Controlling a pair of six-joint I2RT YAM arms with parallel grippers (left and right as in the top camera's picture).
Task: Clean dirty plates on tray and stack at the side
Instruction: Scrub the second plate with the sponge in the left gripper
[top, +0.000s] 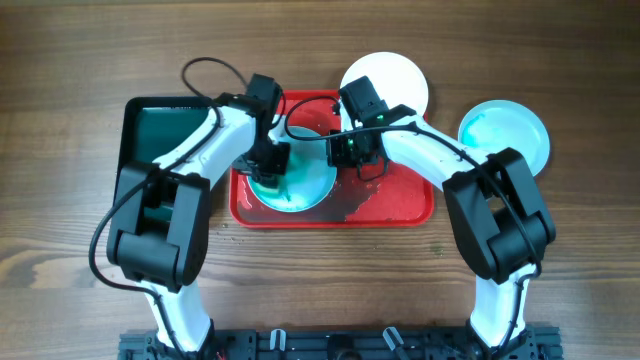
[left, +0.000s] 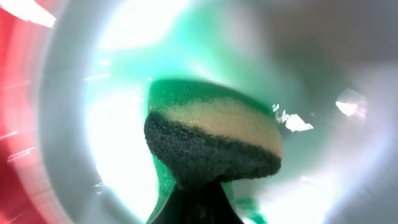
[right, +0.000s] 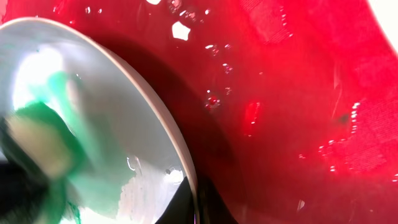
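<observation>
Wooden table (top: 60, 60) carries the red tray (top: 400, 208) at centre, with a green tray (top: 150, 120) just beside its left edge, a white plate (top: 395, 78) at its far rim and a teal plate (top: 505, 135) well apart to the right. Both arms bend inward over the tray. The left gripper (top: 271, 170) points down, clenched on a sponge (left: 211, 143) pressed to the green-smeared plate (top: 305, 192) in the tray's left half. The right gripper (top: 348, 150) pinches that plate's right rim, that edge raised above the wet tray, and bare red floor shows to its right.
</observation>
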